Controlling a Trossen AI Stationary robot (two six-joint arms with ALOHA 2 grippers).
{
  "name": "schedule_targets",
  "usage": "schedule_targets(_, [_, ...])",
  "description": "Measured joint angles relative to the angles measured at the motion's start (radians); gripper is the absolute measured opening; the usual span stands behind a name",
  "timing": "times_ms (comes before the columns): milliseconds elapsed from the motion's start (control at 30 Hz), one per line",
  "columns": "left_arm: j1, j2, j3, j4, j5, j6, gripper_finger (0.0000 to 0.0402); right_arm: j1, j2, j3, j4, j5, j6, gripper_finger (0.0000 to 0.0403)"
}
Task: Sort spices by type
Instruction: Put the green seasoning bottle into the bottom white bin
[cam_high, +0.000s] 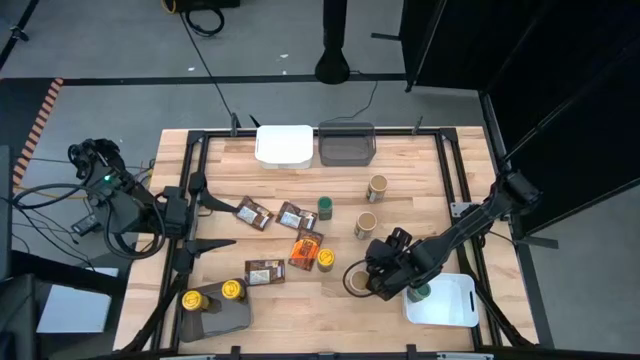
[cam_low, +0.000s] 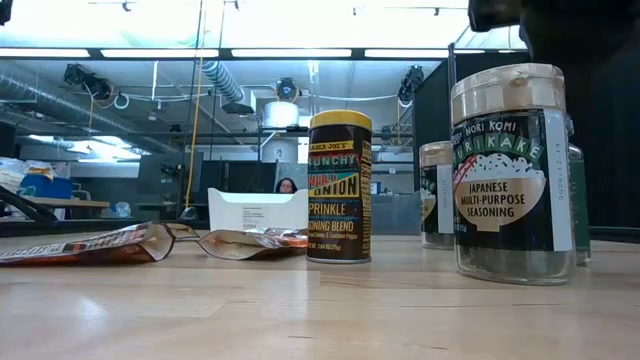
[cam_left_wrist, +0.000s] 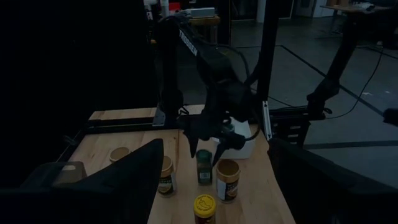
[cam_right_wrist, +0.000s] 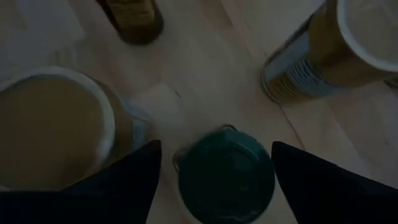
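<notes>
My right gripper (cam_high: 378, 272) is open low over the table's near right part. Its fingers stand on either side of a green-lidded jar (cam_right_wrist: 225, 175), which stands upright on the wood; I see no touch. Tan-lidded jars (cam_high: 357, 281) (cam_high: 365, 225) (cam_high: 377, 187) stand close by. One yellow-lidded jar (cam_high: 325, 258) and another green-lidded jar (cam_high: 325, 207) stand mid-table. Brown packets (cam_high: 252, 212) (cam_high: 295, 217) (cam_high: 262, 270) and an orange one (cam_high: 306, 248) lie flat. My left gripper (cam_high: 215, 215) waits open at the left edge.
A white tray (cam_high: 450, 305) at the near right holds a green-lidded jar (cam_high: 418, 292) at its edge. A grey tray (cam_high: 215, 315) at the near left holds two yellow-lidded jars (cam_high: 190, 298) (cam_high: 232, 290). A white tray (cam_high: 283, 145) and a grey tray (cam_high: 346, 145) sit at the far edge.
</notes>
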Motion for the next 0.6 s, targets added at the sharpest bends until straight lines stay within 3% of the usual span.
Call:
schedule_targets(300, [0.0, 0.0, 0.0, 0.0, -0.011, 0.001, 0.0298, -0.007, -0.003, -0.025, 0.018, -0.047, -0.014, 0.0208])
schedule_targets(600, [0.0, 0.0, 0.0, 0.0, -0.016, 0.005, 0.0298, -0.007, 0.0, -0.004, -0.016, -0.048, -0.018, 0.0208])
